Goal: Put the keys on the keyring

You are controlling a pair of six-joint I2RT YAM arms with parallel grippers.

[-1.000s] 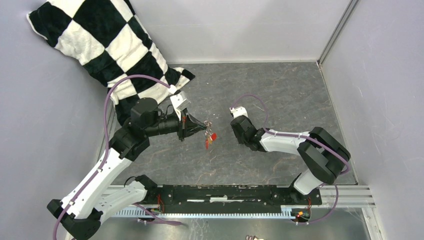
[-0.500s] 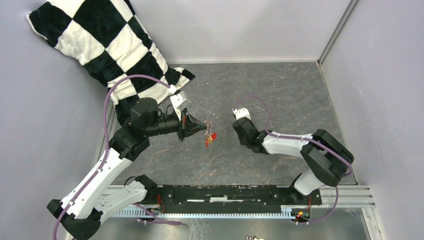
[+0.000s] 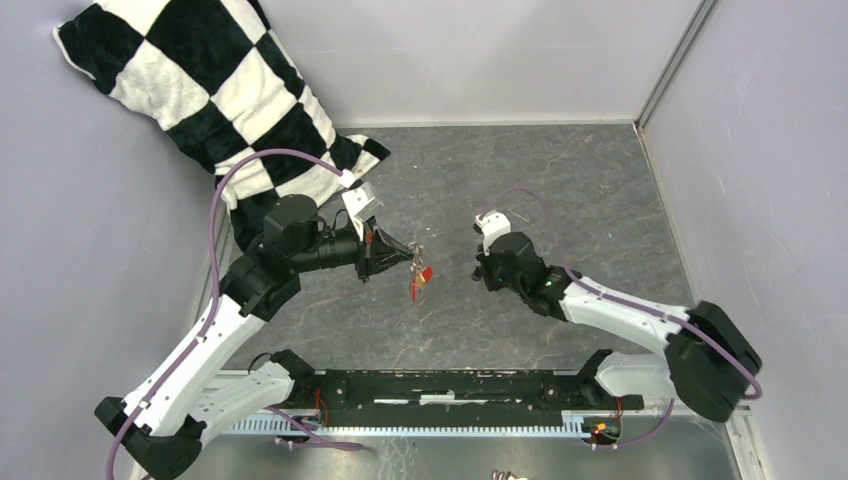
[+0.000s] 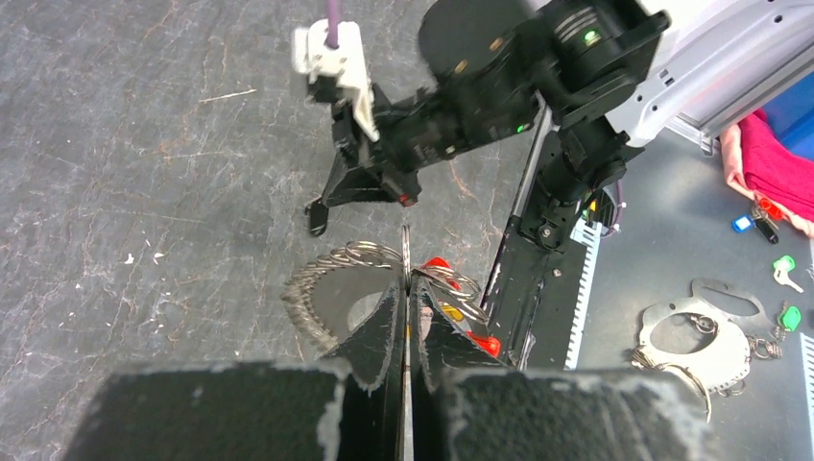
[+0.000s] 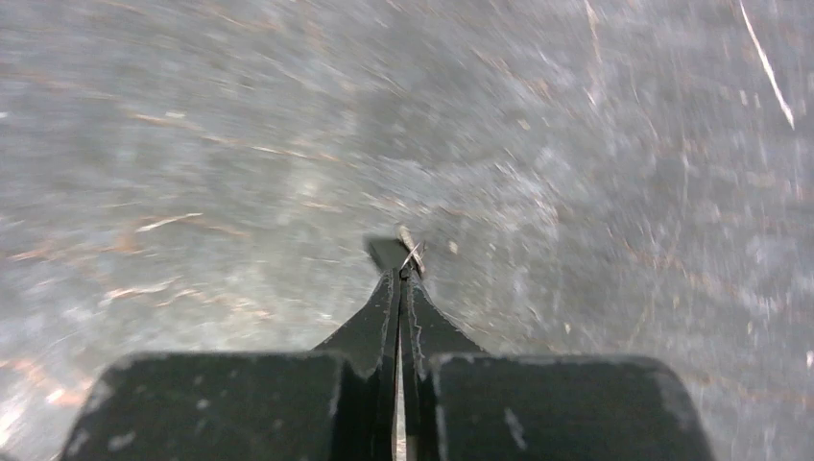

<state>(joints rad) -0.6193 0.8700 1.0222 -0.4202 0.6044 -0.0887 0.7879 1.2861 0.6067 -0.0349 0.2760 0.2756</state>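
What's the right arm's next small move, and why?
Probably ease the right tool across toward the keyring, lining the key up with the wire. The right tool is shut on a small key, and the left tool is shut on the keyring with red keys hanging from it. The top view shows a clear gap between the two tools.

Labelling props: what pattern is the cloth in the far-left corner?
The cloth is black-and-white checked; the top external view shows it best.
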